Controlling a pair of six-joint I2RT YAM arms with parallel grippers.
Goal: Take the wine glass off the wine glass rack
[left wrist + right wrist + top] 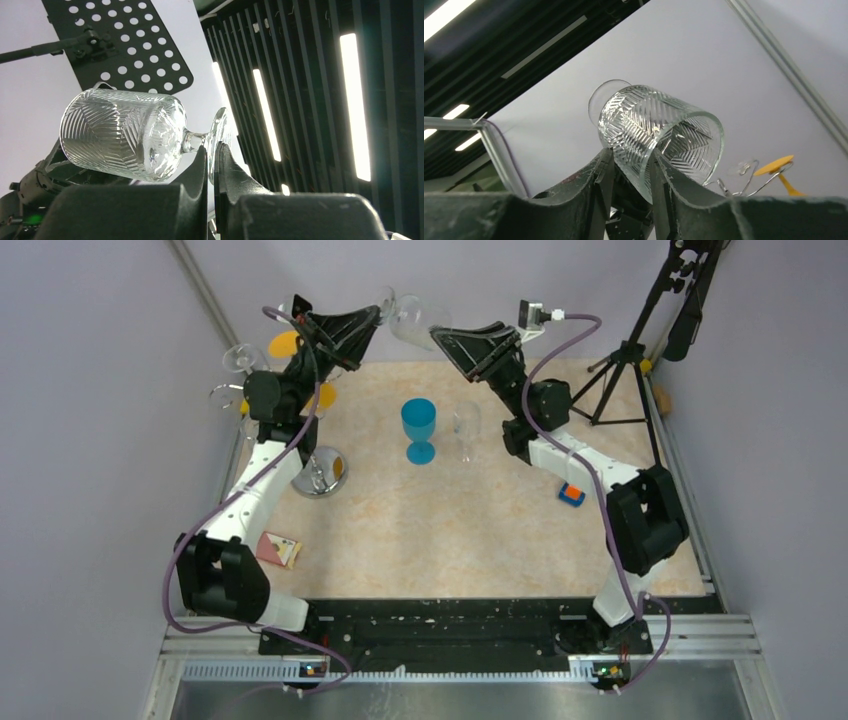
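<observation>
The desk (480, 540) carries the wine glass rack (322, 478) at its left side, a chrome wire tree on a round shiny base; a black tripod (625, 365) stands far to the right of the rack, at the desk's far right corner. A blue goblet (419, 428) and a plain clear glass (466, 430) stand upright on the desk, right of the rack's base, side by side but apart.

The wine glass (125, 132), cut with a chevron pattern, is up in the air, right of the rack's top and apparently free of its arms; it lies tilted on its side between the two arms. The left fingers (202, 167) are pinched narrow on the edge of its foot, the bowl pointing away from them. The right fingers (608, 172) stand part-way in, one on each side of the lower wall of the bowl near its rim; whether they press on the glass yet or only flank it, I cannot tell.

The step in hand looks like a handover, left to right, with the lift off the rack seemingly done. The next move calls for the right fingers to seat firmly on the bowl before the left ones let go of the foot; the wall is thin and smooth, so a slack or skewed pinch could let the glass swing or slip.
</observation>
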